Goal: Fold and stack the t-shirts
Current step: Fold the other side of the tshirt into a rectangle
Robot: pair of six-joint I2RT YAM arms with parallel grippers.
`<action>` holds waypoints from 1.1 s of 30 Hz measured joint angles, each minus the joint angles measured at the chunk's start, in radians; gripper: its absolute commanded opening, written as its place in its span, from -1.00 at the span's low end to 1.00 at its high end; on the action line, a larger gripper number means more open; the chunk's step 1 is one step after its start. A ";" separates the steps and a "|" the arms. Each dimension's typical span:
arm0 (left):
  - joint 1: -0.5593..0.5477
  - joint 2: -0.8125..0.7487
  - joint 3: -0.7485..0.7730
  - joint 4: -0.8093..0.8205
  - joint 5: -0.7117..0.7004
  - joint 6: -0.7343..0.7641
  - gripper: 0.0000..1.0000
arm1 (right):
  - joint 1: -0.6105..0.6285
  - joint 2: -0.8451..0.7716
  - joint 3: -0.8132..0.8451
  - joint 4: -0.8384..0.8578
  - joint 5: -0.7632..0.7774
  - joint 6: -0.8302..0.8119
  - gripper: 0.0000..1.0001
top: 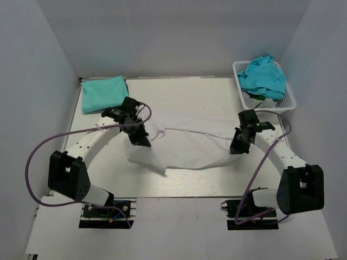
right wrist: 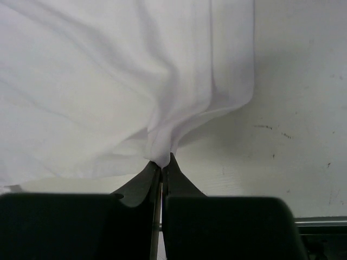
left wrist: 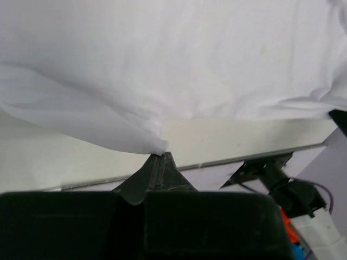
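Observation:
A white t-shirt [top: 187, 147] hangs stretched across the middle of the table between both arms. My left gripper [top: 145, 142] is shut on its left edge; the left wrist view shows the white t-shirt [left wrist: 173, 70] pinched at the tips of my left gripper [left wrist: 161, 155]. At the right end, my right gripper [top: 236, 147] is shut on a bunched fold of the white t-shirt [right wrist: 108, 81], which rises from the tips of my right gripper [right wrist: 162, 161]. A folded teal t-shirt [top: 104, 93] lies at the table's back left corner. More teal t-shirts [top: 263, 77] are heaped in the basket.
A white lattice basket [top: 289, 103] stands at the back right corner. Grey walls close in the table on three sides. Purple cables loop off both arms. The table's near edge [left wrist: 255, 154] shows below the cloth in the left wrist view.

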 measured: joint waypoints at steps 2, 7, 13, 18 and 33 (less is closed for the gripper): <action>0.006 0.058 0.077 0.008 -0.018 0.008 -1.00 | 0.000 0.027 0.056 -0.003 0.001 -0.010 -1.00; 0.029 0.243 0.293 0.021 -0.085 0.010 -1.00 | -0.001 0.133 0.174 -0.019 0.012 -0.029 -1.00; 0.091 0.319 0.393 0.044 -0.173 -0.005 -1.00 | -0.023 0.234 0.280 -0.037 0.035 -0.034 -1.00; 0.131 0.330 0.441 0.099 -0.202 0.005 -1.00 | -0.048 0.314 0.378 -0.030 0.046 -0.039 -1.00; 0.153 0.579 0.621 0.197 -0.241 0.075 -1.00 | -0.091 0.508 0.525 0.003 0.055 -0.045 -1.00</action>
